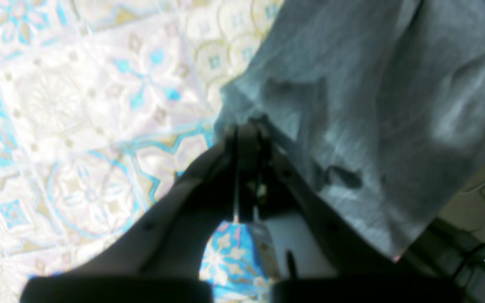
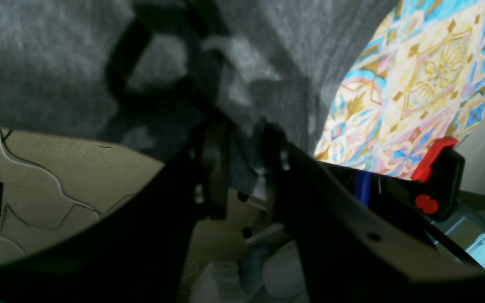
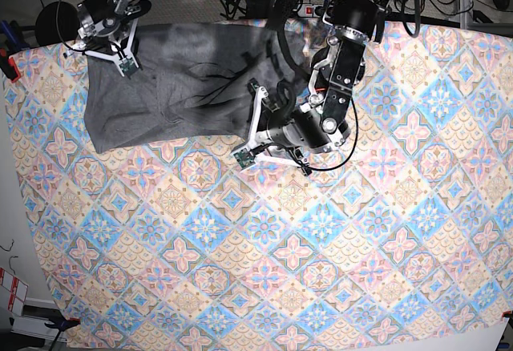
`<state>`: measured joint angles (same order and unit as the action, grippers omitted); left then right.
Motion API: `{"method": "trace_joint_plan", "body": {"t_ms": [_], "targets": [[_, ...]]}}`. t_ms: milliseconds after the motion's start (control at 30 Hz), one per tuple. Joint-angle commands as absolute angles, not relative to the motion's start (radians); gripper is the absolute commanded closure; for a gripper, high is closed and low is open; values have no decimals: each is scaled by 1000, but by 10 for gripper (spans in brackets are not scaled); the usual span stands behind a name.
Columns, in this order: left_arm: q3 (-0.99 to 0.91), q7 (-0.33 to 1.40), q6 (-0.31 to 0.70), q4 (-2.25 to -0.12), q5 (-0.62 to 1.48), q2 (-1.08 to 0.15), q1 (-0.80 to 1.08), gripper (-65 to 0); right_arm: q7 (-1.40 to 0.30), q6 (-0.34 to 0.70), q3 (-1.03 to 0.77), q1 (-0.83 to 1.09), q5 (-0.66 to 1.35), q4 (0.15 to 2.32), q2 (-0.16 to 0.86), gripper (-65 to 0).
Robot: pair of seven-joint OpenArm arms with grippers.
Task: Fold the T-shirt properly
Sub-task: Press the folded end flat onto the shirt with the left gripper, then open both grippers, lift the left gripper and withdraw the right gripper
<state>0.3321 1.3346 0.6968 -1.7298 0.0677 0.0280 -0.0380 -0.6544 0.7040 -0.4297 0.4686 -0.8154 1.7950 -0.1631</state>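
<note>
1. Grey T-shirt [image 3: 172, 86] lies bunched at the worktop's [image 3: 337, 271] far edge on the patterned tablecloth [image 3: 240, 239].
2. Left hand [image 1: 246, 139] is clenched on its edge; right hand [image 2: 238, 160] grasps fabric too.
3. Keep both grips level, so the cloth spreads flat without twisting.

Patterned tablecloth [image 3: 321, 247], beige floor [image 2: 78, 176] with cables [image 2: 49, 176], bright light
</note>
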Motion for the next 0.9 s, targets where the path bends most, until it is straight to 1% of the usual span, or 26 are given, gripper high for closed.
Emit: {"method": "trace_joint_plan", "body": {"t_ms": [0, 267, 367, 433, 533, 667, 867], "targets": [[332, 1317, 698, -1744, 73, 33, -41, 0, -653, 698, -433, 472, -826, 1808, -157, -143], [331, 1290, 698, -1719, 73, 16, -24, 0, -653, 698, -433, 472, -826, 1808, -157, -143], [334, 1285, 698, -1583, 81, 22, -31, 0, -653, 698, -433, 472, -826, 1808, -157, -143], [335, 1253, 698, -1488, 84, 36, -35, 0, -653, 698, -433, 473, -826, 1808, -157, -143], [409, 1194, 698, -1431, 84, 44, -35, 0, -653, 698, -433, 473, -826, 1808, -157, -143], [524, 1190, 698, -1434, 84, 62, -35, 0, -653, 698, -433, 473, -826, 1811, -157, -143], [564, 1194, 698, -1434, 84, 77, -51, 0, -653, 698, -464, 476, -826, 1811, -157, -142]]}}
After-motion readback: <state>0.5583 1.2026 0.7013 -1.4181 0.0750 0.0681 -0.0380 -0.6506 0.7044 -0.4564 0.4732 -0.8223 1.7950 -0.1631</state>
